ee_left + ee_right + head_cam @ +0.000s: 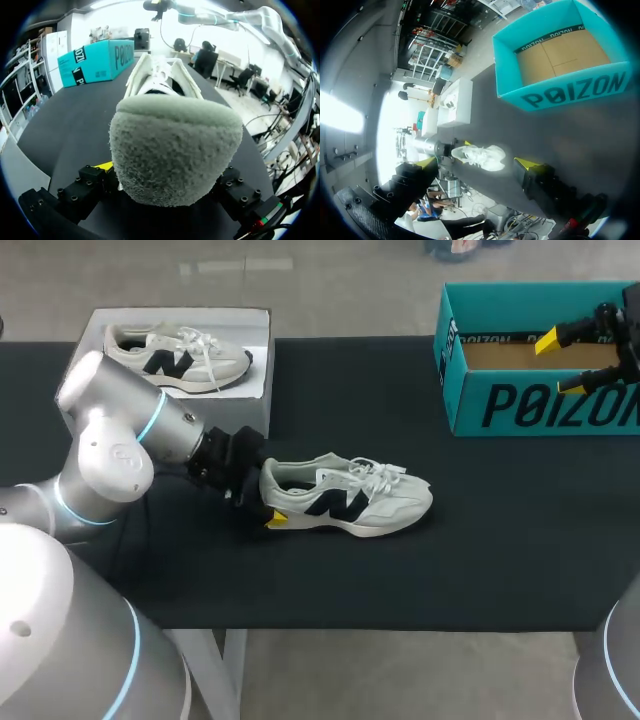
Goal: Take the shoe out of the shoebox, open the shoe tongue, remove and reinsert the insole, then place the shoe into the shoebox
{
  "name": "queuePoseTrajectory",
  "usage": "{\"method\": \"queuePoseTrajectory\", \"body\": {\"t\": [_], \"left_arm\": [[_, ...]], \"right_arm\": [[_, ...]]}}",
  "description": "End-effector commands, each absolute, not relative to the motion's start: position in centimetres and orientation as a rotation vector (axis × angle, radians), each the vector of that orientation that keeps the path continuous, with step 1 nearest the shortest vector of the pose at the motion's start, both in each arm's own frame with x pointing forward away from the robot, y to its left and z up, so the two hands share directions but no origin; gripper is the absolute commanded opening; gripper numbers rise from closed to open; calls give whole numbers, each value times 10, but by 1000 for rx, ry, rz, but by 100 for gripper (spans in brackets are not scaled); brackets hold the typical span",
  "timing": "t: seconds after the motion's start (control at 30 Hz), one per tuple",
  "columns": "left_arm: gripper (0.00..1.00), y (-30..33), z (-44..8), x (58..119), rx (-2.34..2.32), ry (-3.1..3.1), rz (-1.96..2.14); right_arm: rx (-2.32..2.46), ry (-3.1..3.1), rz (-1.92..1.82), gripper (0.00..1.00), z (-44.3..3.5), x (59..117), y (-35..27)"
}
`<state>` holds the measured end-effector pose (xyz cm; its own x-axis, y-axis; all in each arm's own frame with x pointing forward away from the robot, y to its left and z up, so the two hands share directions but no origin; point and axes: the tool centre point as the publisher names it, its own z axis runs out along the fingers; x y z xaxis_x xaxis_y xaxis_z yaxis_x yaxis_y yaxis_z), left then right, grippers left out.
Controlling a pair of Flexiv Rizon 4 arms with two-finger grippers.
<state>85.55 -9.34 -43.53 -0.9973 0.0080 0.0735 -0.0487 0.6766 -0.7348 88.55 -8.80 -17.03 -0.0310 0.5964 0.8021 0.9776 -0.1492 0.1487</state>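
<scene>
Heel-on to the left wrist camera, the white sneaker [175,145] stands on its sole on the black table [500,540], well apart from the teal shoebox [530,405]. The left gripper [166,172] appears clamped on its heel. Taking the shoe out looks done; opening the tongue comes next, which calls for the right gripper [588,355], fingers spread above the empty shoebox, to cross over. Laces over the tongue may hinder. A second sneaker [175,358] lies in a white box [258,320] behind the left arm.
</scene>
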Motion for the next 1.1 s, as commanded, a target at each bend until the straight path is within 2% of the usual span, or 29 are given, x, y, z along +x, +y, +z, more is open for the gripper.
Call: {"method": "queuePoseTrajectory", "body": {"t": [0.03, 0.07, 0.1, 0.13, 1.1], "left_arm": [[50, -95, -439, 854, 33, -2812, 1242], [33, -95, -439, 854, 33, -2810, 1244], [10, -95, -439, 854, 32, -2809, 1243], [0, -95, -439, 855, 31, -2808, 1243], [0, -95, -436, 857, 9, -2799, 1231]], "right_arm": [[-1780, -1650, -1056, 100, -171, 885, -88], [-1780, -1650, -1056, 100, -171, 885, -88], [-1780, -1650, -1056, 100, -171, 885, -88], [-1780, -1650, -1056, 100, -171, 885, -88], [-1780, -1650, -1056, 100, -171, 885, -88]]}}
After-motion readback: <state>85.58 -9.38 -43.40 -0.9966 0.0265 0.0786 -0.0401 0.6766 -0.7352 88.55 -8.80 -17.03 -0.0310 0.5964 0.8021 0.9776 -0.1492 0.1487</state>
